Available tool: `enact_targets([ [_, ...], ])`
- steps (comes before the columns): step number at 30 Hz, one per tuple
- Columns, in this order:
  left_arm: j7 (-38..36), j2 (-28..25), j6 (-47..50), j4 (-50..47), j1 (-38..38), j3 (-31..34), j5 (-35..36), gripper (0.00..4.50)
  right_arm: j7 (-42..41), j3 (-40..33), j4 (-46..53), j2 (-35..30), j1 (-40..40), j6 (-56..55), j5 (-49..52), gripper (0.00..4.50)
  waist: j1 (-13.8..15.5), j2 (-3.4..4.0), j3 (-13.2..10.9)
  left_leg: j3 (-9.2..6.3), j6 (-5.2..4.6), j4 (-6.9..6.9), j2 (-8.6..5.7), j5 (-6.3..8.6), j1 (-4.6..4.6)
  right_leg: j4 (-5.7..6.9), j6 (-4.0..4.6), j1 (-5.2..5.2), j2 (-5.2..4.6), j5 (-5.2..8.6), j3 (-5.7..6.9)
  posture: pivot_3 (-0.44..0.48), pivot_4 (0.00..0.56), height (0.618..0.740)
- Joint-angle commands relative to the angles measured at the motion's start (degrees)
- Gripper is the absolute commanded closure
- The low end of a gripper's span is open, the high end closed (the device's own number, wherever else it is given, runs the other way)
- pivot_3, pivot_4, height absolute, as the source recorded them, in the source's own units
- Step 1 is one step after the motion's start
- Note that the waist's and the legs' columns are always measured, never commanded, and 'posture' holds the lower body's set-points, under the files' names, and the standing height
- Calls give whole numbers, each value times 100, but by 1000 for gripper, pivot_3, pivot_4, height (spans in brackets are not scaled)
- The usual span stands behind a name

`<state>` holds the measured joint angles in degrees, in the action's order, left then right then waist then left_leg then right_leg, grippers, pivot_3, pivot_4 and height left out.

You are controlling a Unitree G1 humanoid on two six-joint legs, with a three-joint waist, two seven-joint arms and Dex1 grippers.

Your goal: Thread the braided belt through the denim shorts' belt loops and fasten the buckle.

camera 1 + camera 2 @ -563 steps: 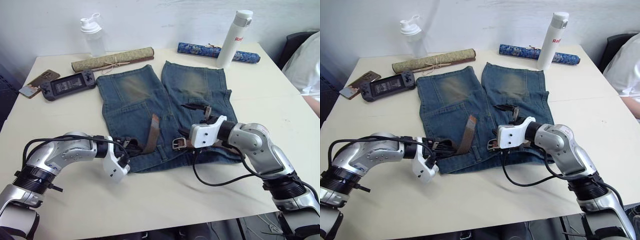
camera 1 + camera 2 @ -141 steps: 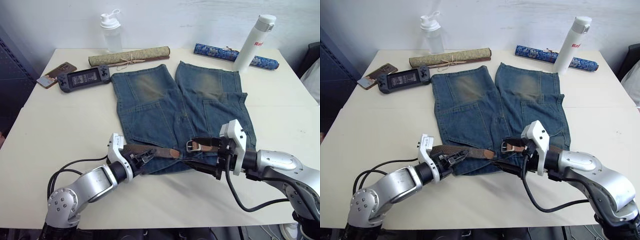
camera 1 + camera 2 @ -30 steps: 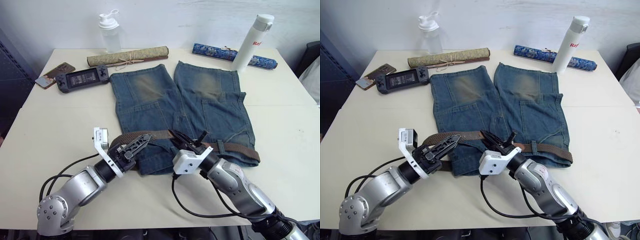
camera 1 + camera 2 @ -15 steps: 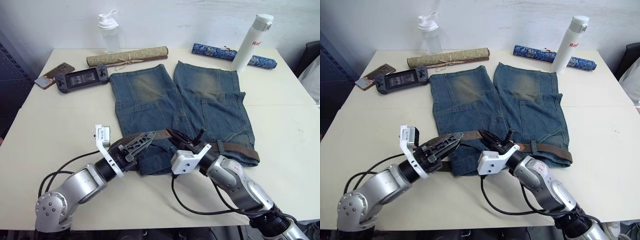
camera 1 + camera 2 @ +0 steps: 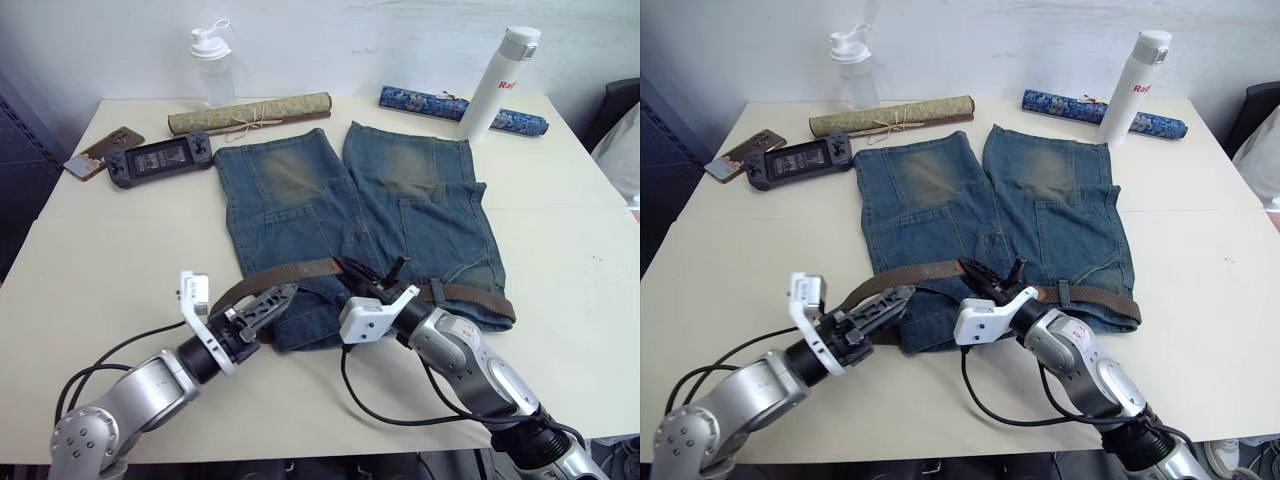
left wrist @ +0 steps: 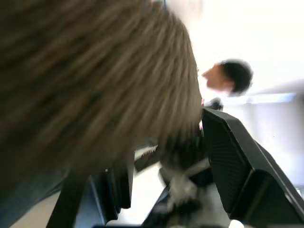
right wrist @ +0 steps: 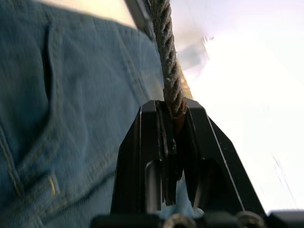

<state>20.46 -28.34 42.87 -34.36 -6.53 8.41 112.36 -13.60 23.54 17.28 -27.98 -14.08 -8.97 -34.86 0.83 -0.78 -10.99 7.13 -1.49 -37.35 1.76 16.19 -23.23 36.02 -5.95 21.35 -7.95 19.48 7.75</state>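
the denim shorts (image 5: 355,225) lie flat mid-table, the braided belt (image 5: 300,272) curving along their waistband. the right gripper (image 5: 372,281) is clamped on the belt near the fly. the left gripper (image 5: 262,305), fingers apart, sits beside the belt's left end.

Braided belt (image 5: 300,270) across denim shorts' (image 5: 330,210) waistband

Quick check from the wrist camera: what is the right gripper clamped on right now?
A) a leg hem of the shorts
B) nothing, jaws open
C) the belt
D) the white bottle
C: the right gripper has its jaws pinched on the braided belt, just above the shorts.
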Motion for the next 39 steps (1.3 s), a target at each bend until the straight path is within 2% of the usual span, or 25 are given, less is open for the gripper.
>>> enact_targets([
  [1, -247, 322, -487, -548, -168, -65, 64, 2059, -103, -92, 145, 245, 1, 233, -81, 4500, -6, 0, 0, 0, 0, 0, 0, 0, 0, 0, 0, 0, -1, 0, 0, 0, 150, 717],
  [5, 234, 701, -828, -706, -335, -380, 64, 2059, -809, 213, 225, 732, -41, 1201, 15, 4500, 18, -4, 2, -3, -1, -3, -3, 1, 0, -4, -1, -8, -6, 0, 1, 0, 150, 717],
  [11, 856, 909, -1247, -690, 44, -489, 64, 2059, -1449, 490, 479, 1284, -211, 2150, -226, 4500, 9, -4, 3, -5, -1, -2, 0, 1, 2, -2, 0, -8, -3, 0, 1, 0, 150, 717],
  [17, 1505, 1010, -1464, -620, 241, -537, 64, 2059, -1484, 531, 664, 1372, -225, 2409, -520, 4500, 22, -5, 3, -6, -3, 0, -4, 2, 1, -6, 0, -10, -6, 0, 3, 0, 150, 717],
  [24, 2809, 1162, -1898, -650, 583, -539, 64, 2059, -1236, 473, 715, 1372, -400, 2259, -875, 4500, 24, -5, 3, -6, -2, -2, -4, 2, 1, -4, 0, -9, -5, 0, 3, 0, 150, 717],
  [38, 3118, 1647, -2071, -571, 844, -406, 64, 2059, -1252, 482, 583, 1389, -410, 2048, -779, 4500, 32, -6, 4, -5, -2, -3, -3, 1, 1, -4, 0, -10, 1, -1, 4, 0, 150, 717],
  [39, 3112, 1657, -2051, -555, 859, -405, 64, 2286, -1261, 482, 581, 1391, -406, 2032, -768, 4500, 32, -6, 4, -6, -2, -3, -3, 1, 1, -4, 0, -10, 2, -1, 4, 0, 150, 717],
])
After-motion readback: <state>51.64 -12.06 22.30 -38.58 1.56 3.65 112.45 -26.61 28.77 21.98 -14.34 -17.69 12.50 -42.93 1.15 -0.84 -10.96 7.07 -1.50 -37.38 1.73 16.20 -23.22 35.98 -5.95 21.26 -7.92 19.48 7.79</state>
